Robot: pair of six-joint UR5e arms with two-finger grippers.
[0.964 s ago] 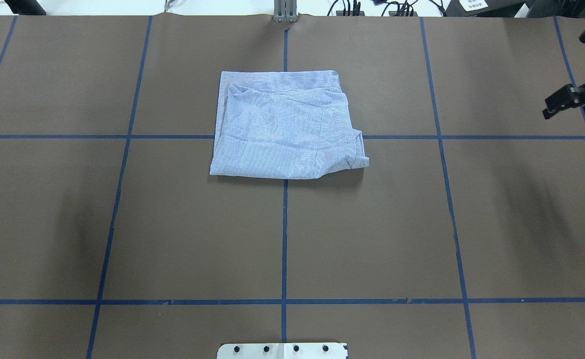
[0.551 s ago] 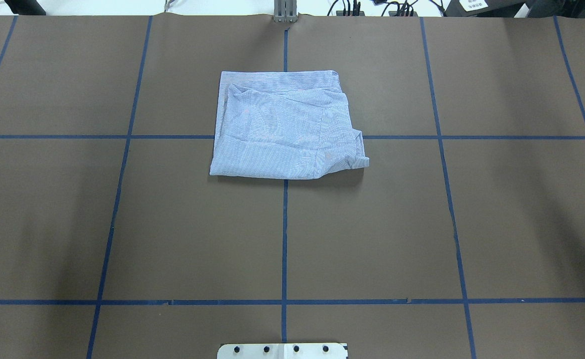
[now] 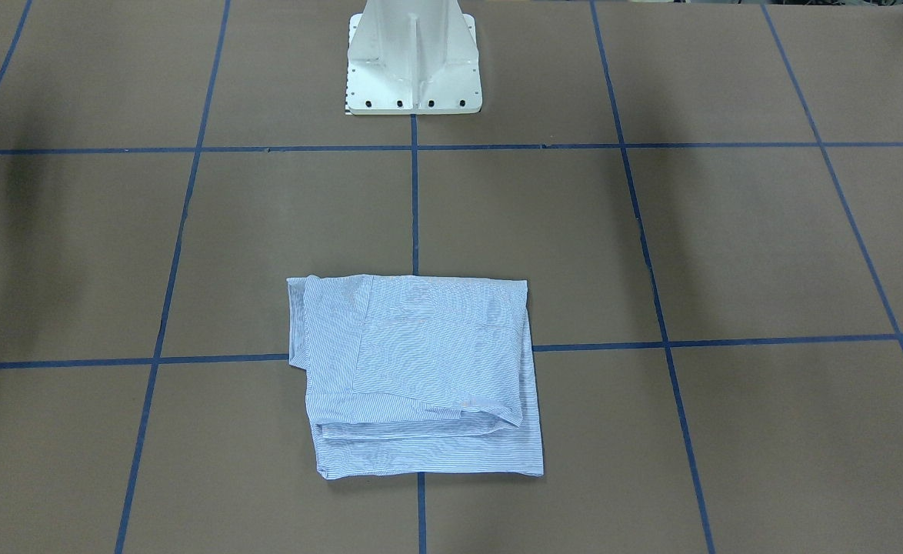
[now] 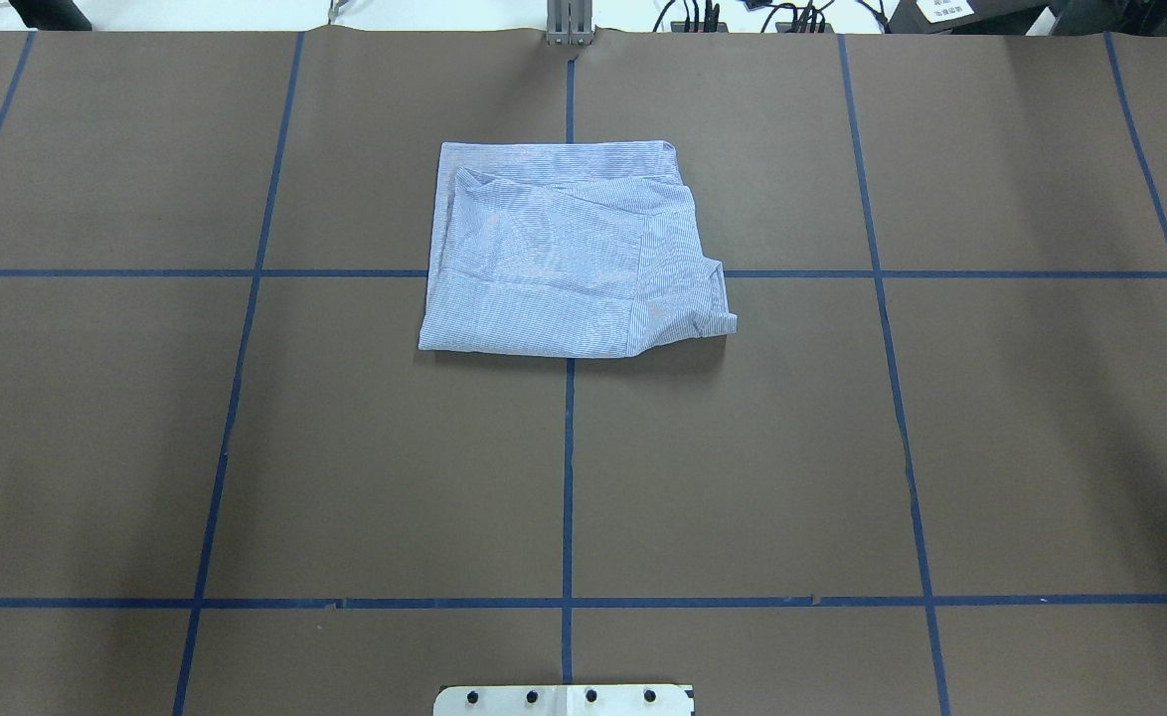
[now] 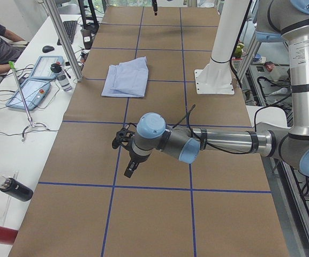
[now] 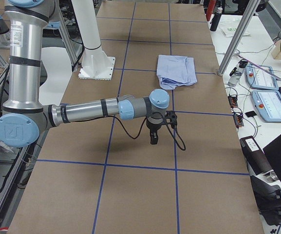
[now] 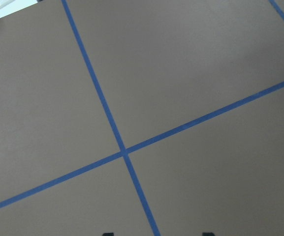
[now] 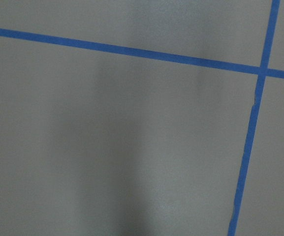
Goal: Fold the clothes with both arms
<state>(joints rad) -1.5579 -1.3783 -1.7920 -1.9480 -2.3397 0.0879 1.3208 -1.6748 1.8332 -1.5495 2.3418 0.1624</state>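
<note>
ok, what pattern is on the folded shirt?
The shirt has fine light blue-and-white stripes. They show best in the exterior front-facing view.

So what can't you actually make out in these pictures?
Shirt: its inner layers are covered by the top fold in every view.
Right gripper: small in the right side view and missing from its own wrist view, so I cannot tell whether it is open or shut.
Left gripper: the left wrist view's bottom edge cuts off all but two separated tips of its fingers.
</note>
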